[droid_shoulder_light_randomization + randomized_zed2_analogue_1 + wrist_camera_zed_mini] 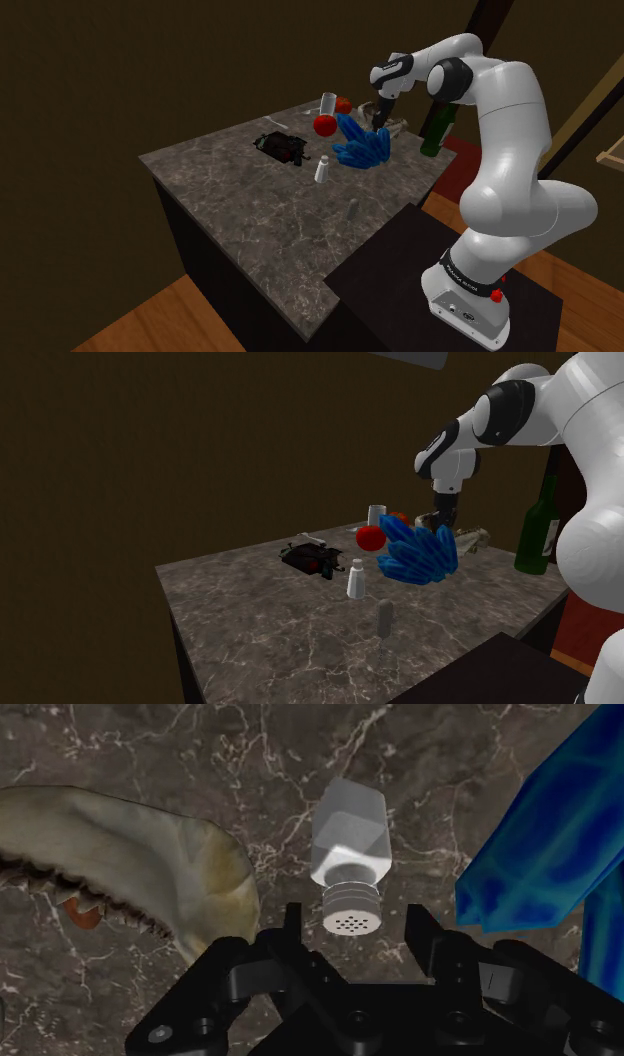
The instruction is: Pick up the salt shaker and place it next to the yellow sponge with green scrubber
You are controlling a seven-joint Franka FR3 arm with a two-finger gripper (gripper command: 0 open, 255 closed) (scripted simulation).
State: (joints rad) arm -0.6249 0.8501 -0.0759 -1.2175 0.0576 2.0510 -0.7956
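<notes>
Tool (355,912) spread, salt shaker (350,839) between, ungripped

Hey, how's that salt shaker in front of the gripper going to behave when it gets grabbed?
The salt shaker looks rigid, so it should hold its shape when the open gripper closes. Its smooth faceted sides may be slippery; the flat faces probably grip best. It seems taller than wide, so a sideways bump might tip it.

Dim interior: the brown walls (150,60) fall into near-darkness, the grey veined marble countertop (250,220) is softly lit, and the glossy white robot arm (515,130) bears bright highlights.
</notes>
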